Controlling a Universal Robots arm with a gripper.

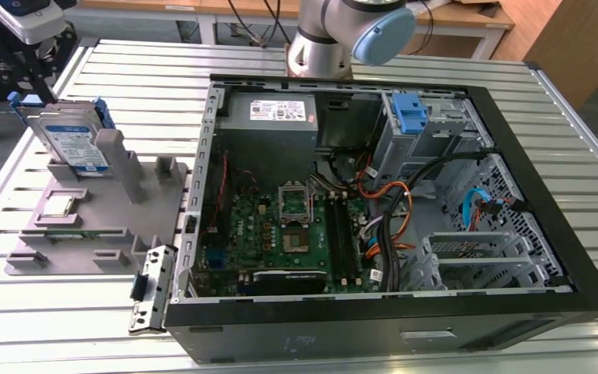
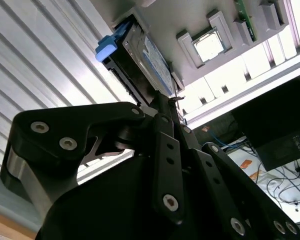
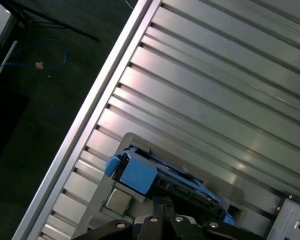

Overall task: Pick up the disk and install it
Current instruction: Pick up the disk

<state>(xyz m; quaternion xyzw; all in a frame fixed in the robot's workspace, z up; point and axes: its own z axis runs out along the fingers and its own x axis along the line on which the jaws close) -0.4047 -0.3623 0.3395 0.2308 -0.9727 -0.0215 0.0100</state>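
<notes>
Silver disk [image 1: 74,139] upright in grey holder [image 1: 91,226], just under pincer [image 2: 166,99]. Pincer at disk's upper edge; clamped or apart, cannot tell. Disk unlifted, open computer case [image 1: 548,179] well apart: pick-up, install both left.

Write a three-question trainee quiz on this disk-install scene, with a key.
1. Multiple choice: where is the disk?
A) standing upright in the grey holder on the exterior view's left
B) lying flat on the floor
C) in a person's hand
2. True or false: the computer case lies open, with its motherboard exposed.
3. Fill in: the carrier rails along the disk's edges are coloured ___.
Key: 1 A; 2 true; 3 blue.
</notes>
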